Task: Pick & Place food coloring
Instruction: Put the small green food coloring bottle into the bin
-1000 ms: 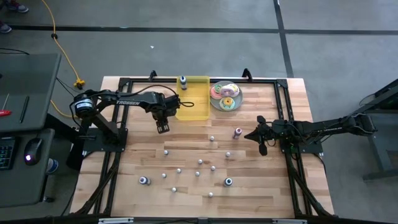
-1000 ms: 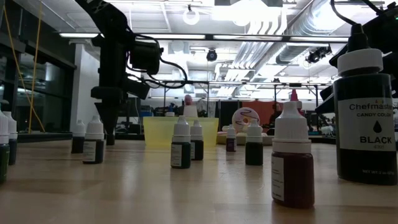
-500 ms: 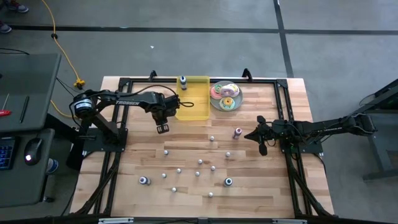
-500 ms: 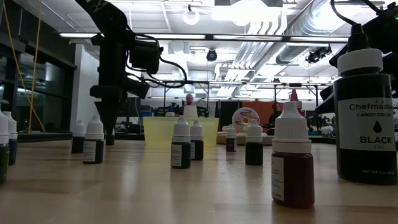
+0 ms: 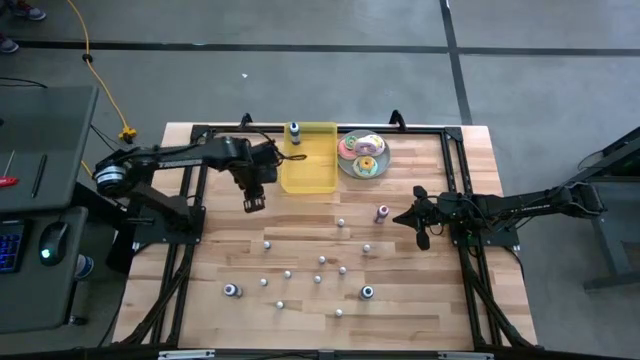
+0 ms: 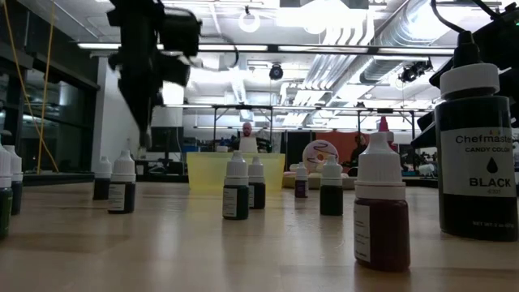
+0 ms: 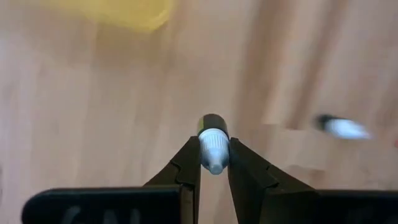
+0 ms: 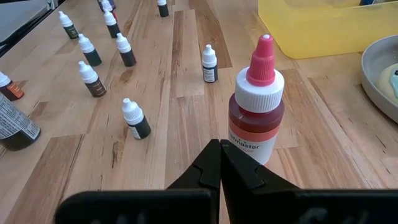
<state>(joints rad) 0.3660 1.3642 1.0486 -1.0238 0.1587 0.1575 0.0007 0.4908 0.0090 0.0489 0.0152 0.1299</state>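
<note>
My left hand (image 7: 214,163) is clamped on a small food coloring bottle (image 7: 213,144), pinching it at the white cap with the dark body pointing away from the wrist, so it hangs clear of the surface (image 5: 400,300) and can be carried. In the high view that hand (image 5: 252,203) sits in the upper left of the wooden area, just left of the yellow tray (image 5: 308,172), which I judge to be where the bottle belongs, since one bottle (image 5: 295,131) already stands at the tray's far left corner. I read this as the carry stage: the pick looks done and the drop into the tray is not yet made. My right hand (image 8: 220,163) has its fingers pressed together on nothing; it waits at mid-right of the high view (image 5: 420,237), with a red-capped bottle (image 8: 257,101) standing just in front of its tips, apart from them. The rest of the set is scattered upright across the middle and lower part of the surface, for instance a small one (image 5: 267,243) below my left hand and a blue-ringed one (image 5: 368,292) lower right. The plate of doughnuts (image 5: 362,155) sits right beside the tray, so I would keep the release well inside the tray walls.
</note>
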